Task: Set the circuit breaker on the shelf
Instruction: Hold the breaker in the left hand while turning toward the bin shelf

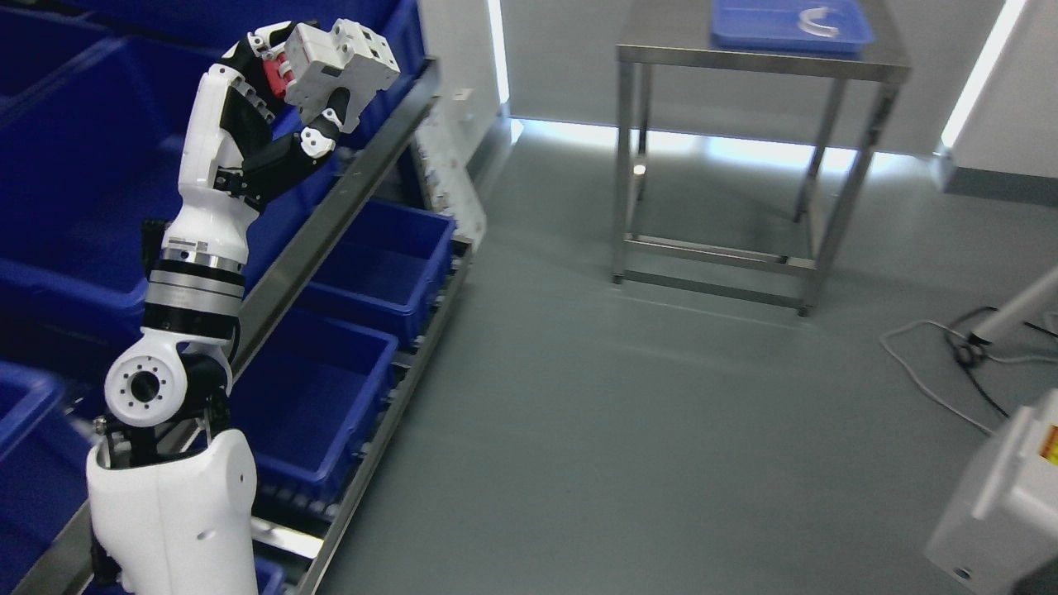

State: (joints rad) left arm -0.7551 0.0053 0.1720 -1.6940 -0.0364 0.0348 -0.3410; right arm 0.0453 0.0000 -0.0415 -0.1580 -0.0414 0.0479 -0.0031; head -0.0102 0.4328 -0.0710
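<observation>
Circuit breaker (343, 62) is clamped in the curled fingers of the left hand (281, 99), raised over the upper blue bins (99, 165) at the shelf rail (347, 198); advise lowering it level into a bin before release.

A white circuit breaker (340, 64) with a red part on its left side is seen tilted at the upper left of the frame, above the shelf (347, 194) with blue bins.
</observation>
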